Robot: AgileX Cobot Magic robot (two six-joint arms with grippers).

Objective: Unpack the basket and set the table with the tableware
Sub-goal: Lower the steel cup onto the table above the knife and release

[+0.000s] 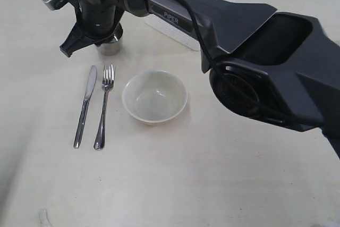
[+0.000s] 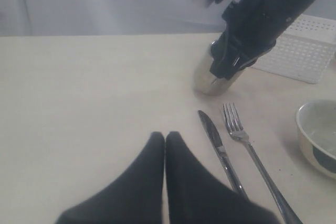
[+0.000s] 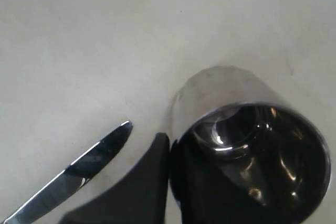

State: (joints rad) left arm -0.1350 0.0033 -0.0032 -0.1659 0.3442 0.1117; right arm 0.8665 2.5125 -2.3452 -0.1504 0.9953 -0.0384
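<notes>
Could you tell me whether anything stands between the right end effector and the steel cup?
Nothing visible does. The right end effector is on the steel cup, with one finger against its outer wall. The knife and fork lie apart from it.

Left gripper fingers together; right gripper across midline, clamping cup

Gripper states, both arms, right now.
Left gripper: closed, holding nothing.
Right gripper: closed on the wall of the steel cup, which stands on the table.
</notes>
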